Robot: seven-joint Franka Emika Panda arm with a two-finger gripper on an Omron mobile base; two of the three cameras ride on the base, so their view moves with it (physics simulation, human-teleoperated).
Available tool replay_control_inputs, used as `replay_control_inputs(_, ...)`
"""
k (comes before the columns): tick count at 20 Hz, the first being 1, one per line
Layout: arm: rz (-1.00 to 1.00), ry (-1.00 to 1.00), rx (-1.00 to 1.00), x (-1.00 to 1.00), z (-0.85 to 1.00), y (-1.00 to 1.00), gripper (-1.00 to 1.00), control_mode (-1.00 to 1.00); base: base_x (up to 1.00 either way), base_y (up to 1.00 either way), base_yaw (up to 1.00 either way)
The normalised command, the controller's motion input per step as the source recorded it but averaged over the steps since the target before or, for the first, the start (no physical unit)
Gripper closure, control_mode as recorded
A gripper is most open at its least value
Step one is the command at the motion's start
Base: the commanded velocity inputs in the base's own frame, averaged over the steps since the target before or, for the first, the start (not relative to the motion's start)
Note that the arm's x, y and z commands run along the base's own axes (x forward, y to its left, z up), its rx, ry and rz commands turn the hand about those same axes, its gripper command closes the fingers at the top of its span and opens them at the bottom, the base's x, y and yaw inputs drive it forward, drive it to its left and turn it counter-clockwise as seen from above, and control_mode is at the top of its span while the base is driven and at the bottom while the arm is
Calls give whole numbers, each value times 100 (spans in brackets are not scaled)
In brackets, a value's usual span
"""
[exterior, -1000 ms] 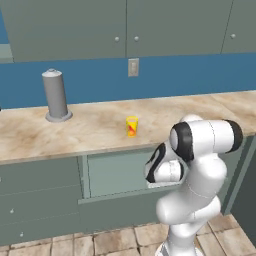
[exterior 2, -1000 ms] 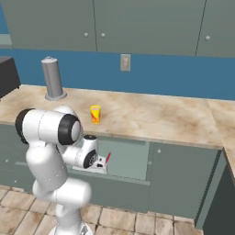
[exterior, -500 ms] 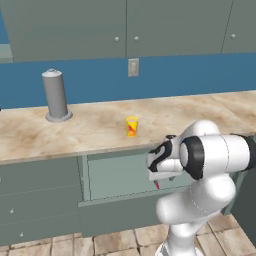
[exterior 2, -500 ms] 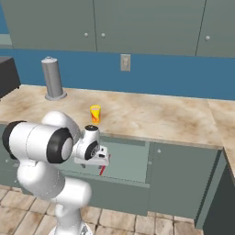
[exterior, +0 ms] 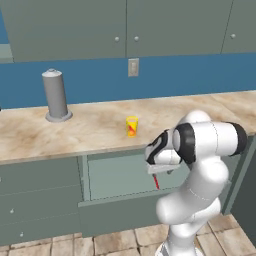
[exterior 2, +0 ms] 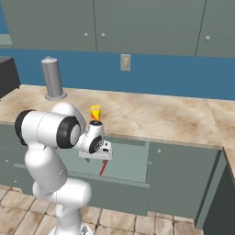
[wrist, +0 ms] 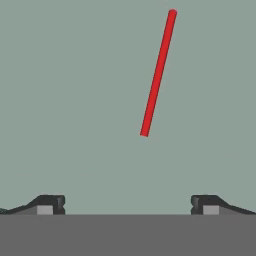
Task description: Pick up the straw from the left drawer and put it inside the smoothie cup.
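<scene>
Three views cover the same moment, taken here from left to right. On the worktop (exterior: 90, 131) the grey cylinder (exterior: 55, 95) stands far left and the smoothie cup (exterior: 131, 126) stands upright near the front edge, well apart from it. Below the cup, the left drawer (exterior: 120, 176) is pulled open, and the straw (exterior: 156, 182) lies on its floor, partly hidden by the hand in the left base view. The gripper (wrist: 128, 205) hovers above the drawer with its fingers (wrist: 49, 204) released and spread wide, holding nothing. Risk 1: the straw is thin and lies flat, so fingers closing too high would miss it, and closing too low would strike the drawer floor. Risk 2: in the hand view the straw lies above and slightly right of the midpoint between the fingers, and tilted; a straight descent would likely close on nothing. Risk 3: a grasp near one end would probably let the straw swing, complicating insertion into the narrow cup. The hand view gives the straw's full length and its offset from the fingers; the base views give the cup, the worktop and the hand's height over the drawer.
</scene>
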Motion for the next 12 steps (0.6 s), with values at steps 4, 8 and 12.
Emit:
replay_control_inputs(4, 0, 0, 0, 21, -12, 0, -100, -100, 0, 0, 0)
replay_control_inputs(8, 0, 0, 0, 17, -26, 0, -100, -100, 0, 0, 0)
replay_control_inputs(12, 0, 0, 0, 22, -37, 0, -100, -100, 0, 0, 0)
